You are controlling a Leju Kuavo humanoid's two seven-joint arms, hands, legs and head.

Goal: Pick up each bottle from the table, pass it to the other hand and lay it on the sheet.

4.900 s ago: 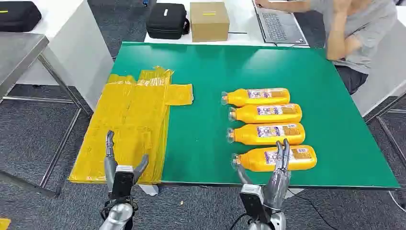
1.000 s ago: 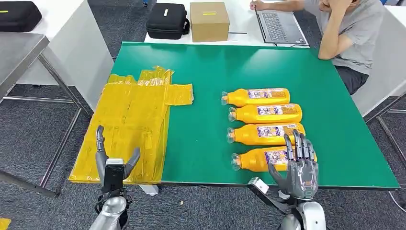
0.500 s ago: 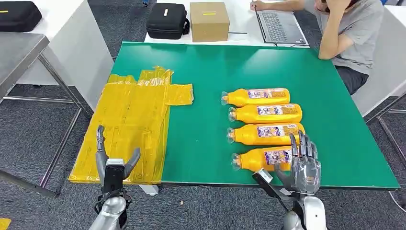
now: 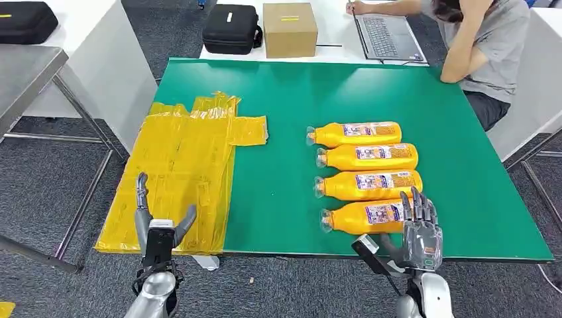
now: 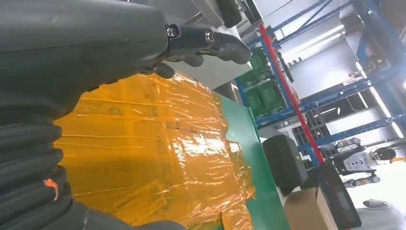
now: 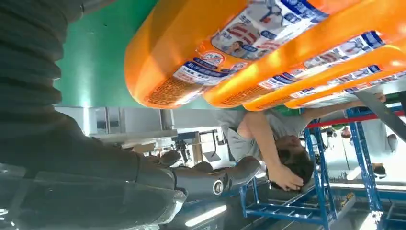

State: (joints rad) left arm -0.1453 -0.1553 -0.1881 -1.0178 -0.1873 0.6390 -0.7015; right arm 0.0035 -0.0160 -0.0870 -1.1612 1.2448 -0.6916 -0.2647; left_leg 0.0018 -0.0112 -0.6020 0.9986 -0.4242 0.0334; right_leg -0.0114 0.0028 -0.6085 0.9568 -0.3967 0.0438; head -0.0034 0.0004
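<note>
On the green table [image 4: 285,93], four bottles lie in a row right of the yellow sheet [image 4: 182,172]; your right hand [image 4: 421,233], fingers spread and empty, sits at the nearest bottle [image 4: 361,217]'s base end, so closing there risks rolling it off the edge, while your left hand [image 4: 158,232] waits open.

The right hand [image 4: 422,233] hid the base end of the nearest bottle [image 4: 361,217], so contact could not be told. Bottle labels were too small to read. The person [image 4: 487,40] beyond was cut off by the picture's edge.

Orange bottles [image 4: 366,185] with printed labels, yellow sheet [image 4: 179,173], green table [image 4: 291,99].
</note>
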